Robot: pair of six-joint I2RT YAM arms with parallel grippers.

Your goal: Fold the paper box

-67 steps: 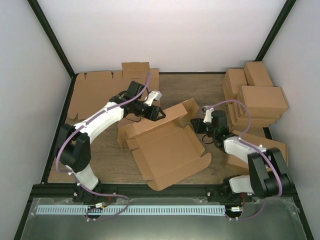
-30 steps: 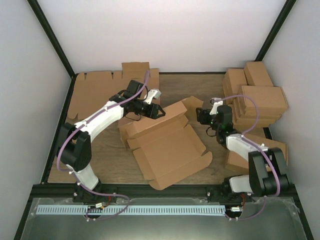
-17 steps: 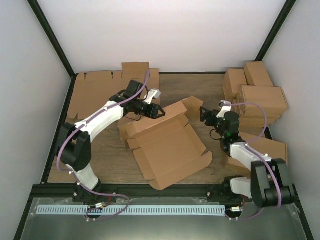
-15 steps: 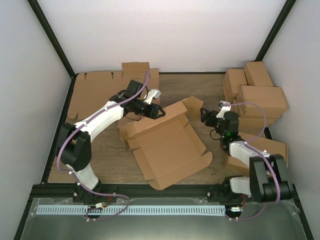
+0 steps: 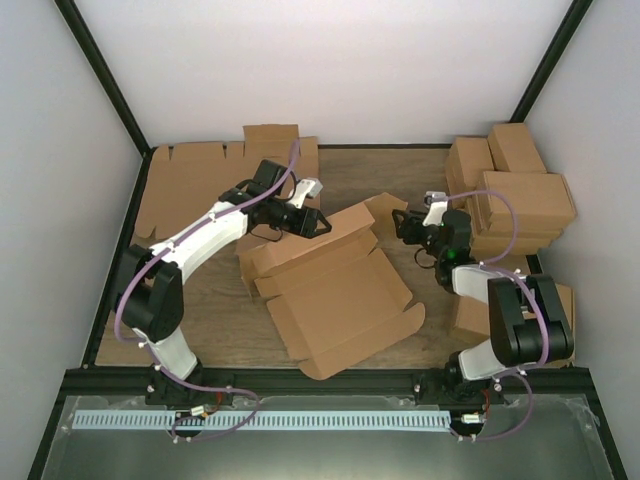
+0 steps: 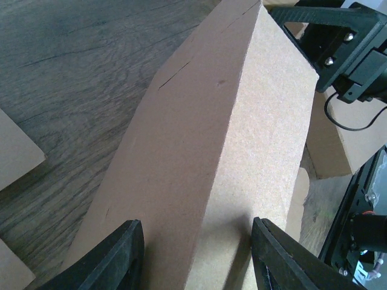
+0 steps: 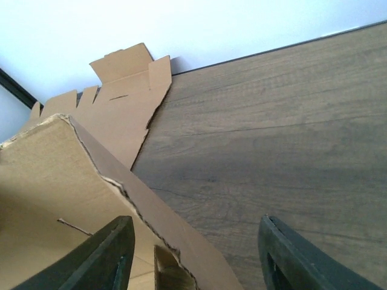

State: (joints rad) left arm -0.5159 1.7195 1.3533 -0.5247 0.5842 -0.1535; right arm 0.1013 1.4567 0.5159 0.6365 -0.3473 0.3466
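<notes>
Two states here: left fingers are part open over the box's raised wall; right fingers hang spread beside its corner.

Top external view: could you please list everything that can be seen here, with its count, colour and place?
paper box: one, brown, middle of the table, lid open, partly folded
flat cardboard sheets: one pile, brown, far left corner
cartons: several, brown, stacked along the right side
table: one, dark wood, under everything
left arm: one, white and black with a purple cable, reaching in from the near left
right arm: one, same colours, near right
left tool: one, black, part open over the box's far wall
right tool: one, black, open, beside the box's far right flap
</notes>
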